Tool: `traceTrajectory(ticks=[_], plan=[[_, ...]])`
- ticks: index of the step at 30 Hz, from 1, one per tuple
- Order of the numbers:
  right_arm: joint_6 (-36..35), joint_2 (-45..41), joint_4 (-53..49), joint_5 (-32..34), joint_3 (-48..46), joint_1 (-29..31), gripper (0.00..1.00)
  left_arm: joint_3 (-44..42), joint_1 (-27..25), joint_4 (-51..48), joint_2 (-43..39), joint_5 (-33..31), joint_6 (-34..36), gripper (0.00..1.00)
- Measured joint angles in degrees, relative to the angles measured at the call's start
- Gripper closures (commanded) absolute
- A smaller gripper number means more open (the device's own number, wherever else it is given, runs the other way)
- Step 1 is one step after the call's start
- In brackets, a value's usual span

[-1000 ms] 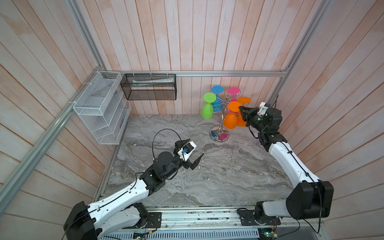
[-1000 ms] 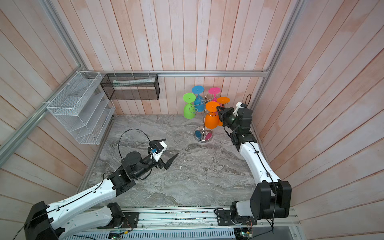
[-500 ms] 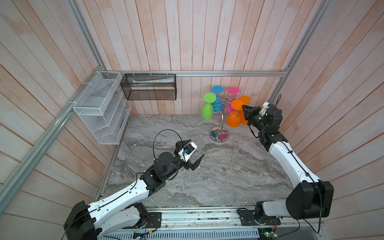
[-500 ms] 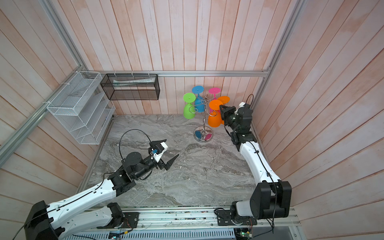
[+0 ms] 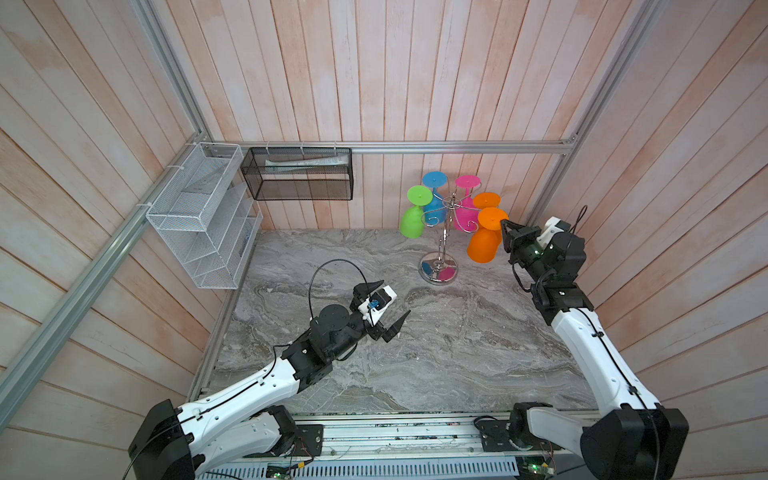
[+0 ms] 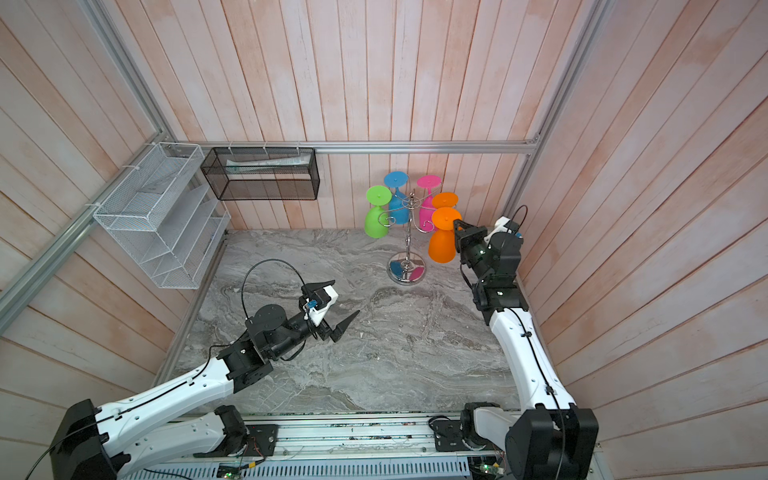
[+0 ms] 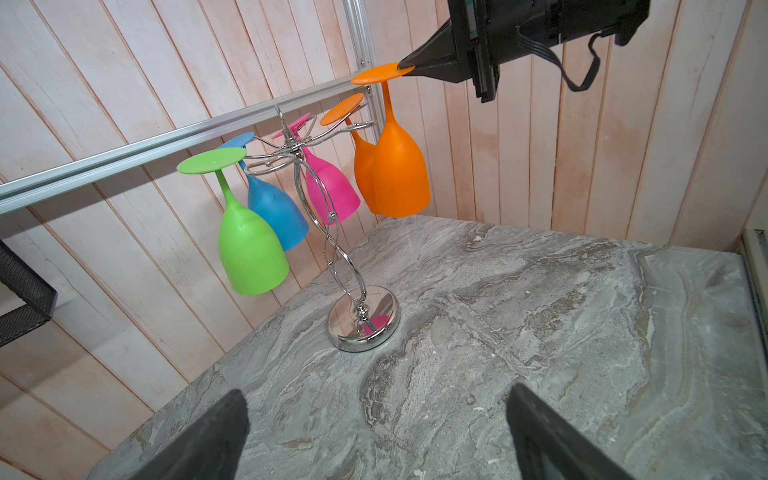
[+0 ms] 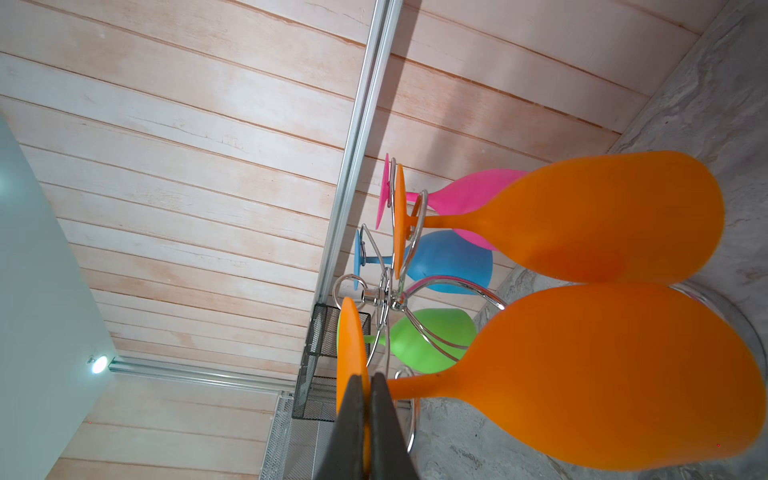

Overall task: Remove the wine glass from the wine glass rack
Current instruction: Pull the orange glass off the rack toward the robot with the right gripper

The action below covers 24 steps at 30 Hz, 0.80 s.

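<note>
We see the left end effector (image 5: 395, 297) spread wide and empty over the worktop (image 5: 457, 353). To its right stands the wine glass rack (image 5: 442, 232). At the rack's right side the orange wine glass (image 5: 483, 245) hangs vertical, mouth down, its foot clamped by the right end effector (image 5: 504, 224).

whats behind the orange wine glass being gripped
A second orange wine glass, hung on the wine glass rack. In the left wrist view the gripped orange glass covers most of its bowl; foot and edge show.
</note>
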Motion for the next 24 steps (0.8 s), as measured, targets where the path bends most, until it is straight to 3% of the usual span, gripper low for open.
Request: traceTrajectory(ticks=[9, 18, 24], plan=[[-4.5, -14.4, -7.9, 0.9, -9.5, -0.2, 1.0, 0.0, -1.2, 0.0, 0.8, 0.0, 0.2, 0.01], [-16.0, -28.7, -19.3, -0.2, -16.8, -0.1, 1.0, 0.0, -1.6, 0.0, 4.0, -0.3, 0.2, 0.02], [-21.6, -33.9, -21.3, -2.7, -25.7, 6.3, 1.0, 0.0, -1.7, 0.0, 5.8, -1.8, 0.2, 0.01]])
